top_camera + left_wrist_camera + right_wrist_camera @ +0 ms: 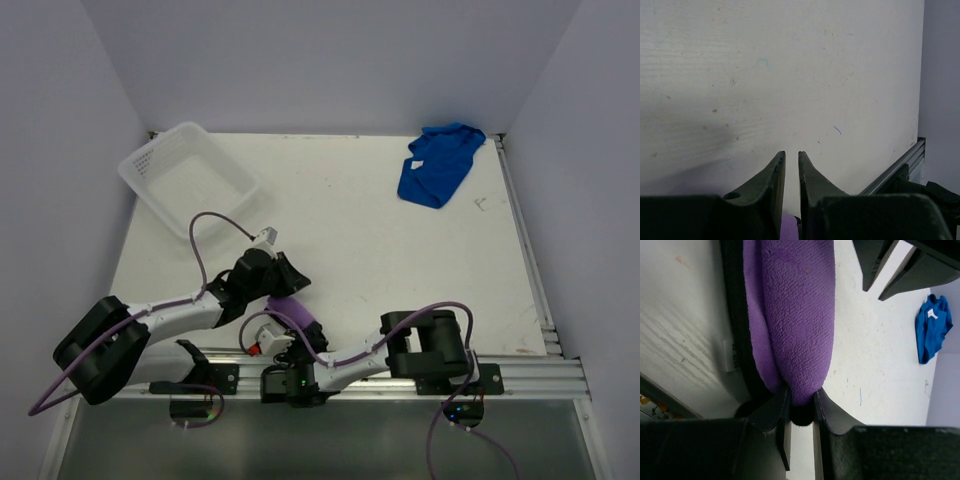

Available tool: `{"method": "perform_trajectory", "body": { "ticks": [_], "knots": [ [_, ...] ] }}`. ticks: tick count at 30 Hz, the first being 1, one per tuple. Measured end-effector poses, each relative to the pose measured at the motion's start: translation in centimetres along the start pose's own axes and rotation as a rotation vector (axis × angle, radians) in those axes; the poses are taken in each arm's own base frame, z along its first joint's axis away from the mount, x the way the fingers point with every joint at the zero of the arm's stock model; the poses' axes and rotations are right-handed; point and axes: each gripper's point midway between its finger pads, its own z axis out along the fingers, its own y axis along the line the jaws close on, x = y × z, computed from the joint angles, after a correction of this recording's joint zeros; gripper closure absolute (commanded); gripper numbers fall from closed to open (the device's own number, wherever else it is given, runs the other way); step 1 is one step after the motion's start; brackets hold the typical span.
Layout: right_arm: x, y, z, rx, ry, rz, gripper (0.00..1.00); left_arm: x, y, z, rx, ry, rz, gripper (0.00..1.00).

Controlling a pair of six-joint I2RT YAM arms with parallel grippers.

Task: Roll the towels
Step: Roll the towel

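Right gripper (801, 394) pinches purple towel (790, 315) at table's (400, 260) 6 o'clock, left gripper (791, 156) near-closed, hold unclear, blue towel (438, 165) bunched at 1 o'clock; judgement: roll with even tension, edges aligned, no slack.

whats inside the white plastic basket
In the white plastic basket only its bare white floor shows; no cloth lies there. Its near wall may hide a thin strip of floor. The crumpled royal blue microfibre towel lies apart, far right on the white table.
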Motion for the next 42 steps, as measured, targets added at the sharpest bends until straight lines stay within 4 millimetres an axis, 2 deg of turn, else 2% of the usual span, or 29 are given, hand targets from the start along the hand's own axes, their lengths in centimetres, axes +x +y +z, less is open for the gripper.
{"method": "perform_trajectory", "body": {
  "ticks": [2, 7, 12, 16, 17, 19, 20, 26, 37, 42],
  "knots": [
    [-0.1, 0.2, -0.2, 0.006, -0.003, -0.029, 1.0, 0.6, 0.7, -0.4, 0.002, -0.002, -0.018, 0.8],
    [-0.2, 0.4, -0.6, 0.017, -0.006, -0.086, 1.0, 3.1, 4.0, -1.3, -0.046, 0.027, -0.064, 0.8],
    [-0.5, 0.8, -0.9, 0.033, -0.005, -0.144, 0.98, 3.5, 4.7, -1.9, -0.025, 0.001, -0.103, 0.81],
    [-0.6, 0.9, -1.1, 0.032, -0.002, -0.152, 0.82, 3.6, 5.0, -2.3, -0.012, -0.02, -0.132, 0.81],
    [-0.6, 1.0, -1.2, 0.029, 0.001, -0.151, 0.72, 3.6, 5.0, -2.4, -0.01, -0.026, -0.139, 0.81],
    [-0.6, 1.0, -1.2, 0.025, 0.004, -0.146, 0.65, 3.5, 5.1, -2.5, -0.006, -0.039, -0.151, 0.82],
    [-0.6, 1.0, -1.2, 0.024, 0.005, -0.144, 0.57, 3.5, 5.2, -2.6, -0.004, -0.046, -0.157, 0.82],
    [-0.8, 0.4, -1.8, 0.0, 0.011, -0.102, 0.43, 3.4, 5.8, -2.9, -0.014, -0.075, -0.171, 0.83],
    [-0.4, -1.4, -5.5, -0.301, 0.008, 0.157, 0.38, 3.2, 5.9, -2.9, -0.03, -0.107, -0.154, 0.83],
    [0.2, -1.4, -5.7, -0.48, 0.032, 0.343, 0.46, 3.2, 5.9, -2.9, -0.03, -0.113, -0.149, 0.83]
  ]
}}
